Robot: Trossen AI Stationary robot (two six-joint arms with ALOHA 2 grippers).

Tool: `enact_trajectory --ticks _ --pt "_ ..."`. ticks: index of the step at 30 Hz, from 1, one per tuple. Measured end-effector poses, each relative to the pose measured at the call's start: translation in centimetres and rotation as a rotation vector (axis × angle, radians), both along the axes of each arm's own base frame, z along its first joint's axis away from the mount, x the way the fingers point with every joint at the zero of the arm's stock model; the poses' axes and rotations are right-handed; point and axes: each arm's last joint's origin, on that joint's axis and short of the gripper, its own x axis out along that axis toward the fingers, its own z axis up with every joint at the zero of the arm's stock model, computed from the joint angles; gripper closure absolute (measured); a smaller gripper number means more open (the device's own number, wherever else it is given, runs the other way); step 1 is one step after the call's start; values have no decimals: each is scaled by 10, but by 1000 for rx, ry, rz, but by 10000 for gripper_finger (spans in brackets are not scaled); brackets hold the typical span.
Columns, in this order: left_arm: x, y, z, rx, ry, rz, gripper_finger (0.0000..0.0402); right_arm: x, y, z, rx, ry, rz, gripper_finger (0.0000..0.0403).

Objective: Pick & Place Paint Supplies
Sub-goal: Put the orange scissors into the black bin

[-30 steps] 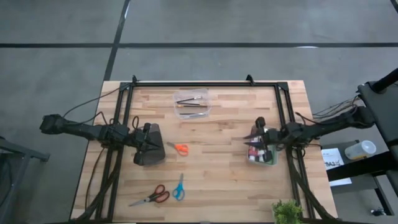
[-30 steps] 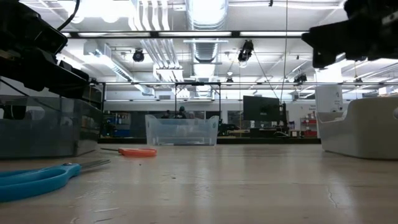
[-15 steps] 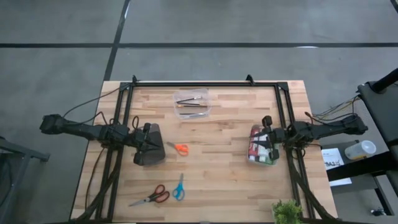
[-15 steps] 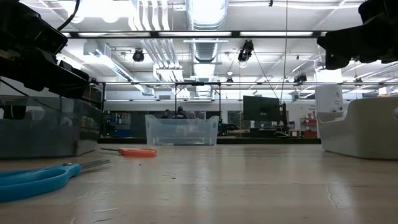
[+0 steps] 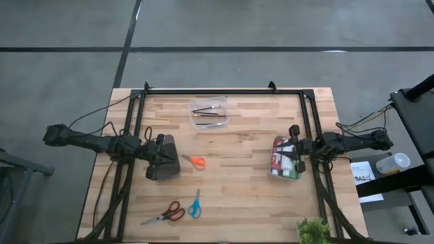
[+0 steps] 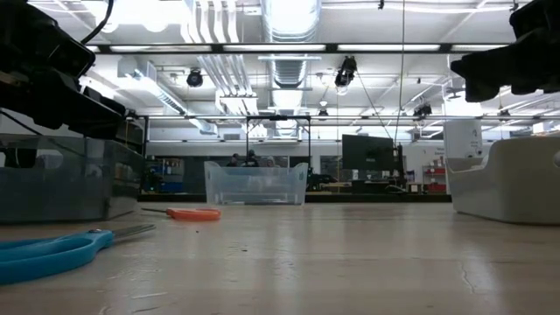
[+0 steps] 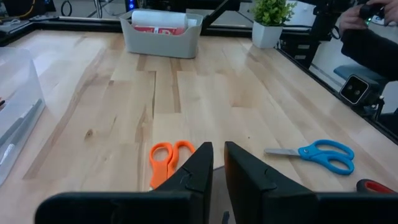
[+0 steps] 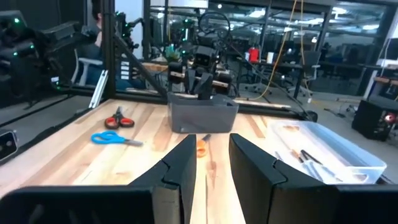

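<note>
The paint bottles (image 5: 281,161), red, green and white, lie packed in a white bin (image 5: 296,169) by the table's right side; the bin (image 7: 163,37) also shows in the left wrist view. Thin brushes (image 5: 209,112) lie in a clear tub (image 5: 210,102) near the far edge, and the brushes (image 8: 311,157) show in the right wrist view too. My right gripper (image 5: 290,146) hovers level over the bin's middle, open (image 8: 211,158), pointing left and holding nothing. My left gripper (image 5: 165,157) waits over a dark grey bin (image 5: 159,169), slightly open.
Orange scissors (image 5: 196,161) lie mid-table, with blue scissors (image 5: 194,205) and red-handled scissors (image 5: 166,214) near the near edge. A small plant (image 5: 312,230) stands at the near right corner. A black frame (image 5: 224,91) borders the table. Bare wood lies between the two bins.
My right gripper has drawn back toward the table's right edge, from above the left rim of the white bin to its middle, so the bottles now show less covered. The left arm and the other things have kept still.
</note>
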Motion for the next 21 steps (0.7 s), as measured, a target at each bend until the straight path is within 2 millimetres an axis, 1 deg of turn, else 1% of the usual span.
enact_trajectory --ticks 6,11,21 --pt "0 0 0 0 -1 0 351 0 0 0 -45 -3 -2 312" --pt "0 0 0 0 -1 0 351 0 0 0 -130 -1 -4 312" --pt "0 0 0 0 -1 0 351 0 0 0 -133 -3 -4 312"
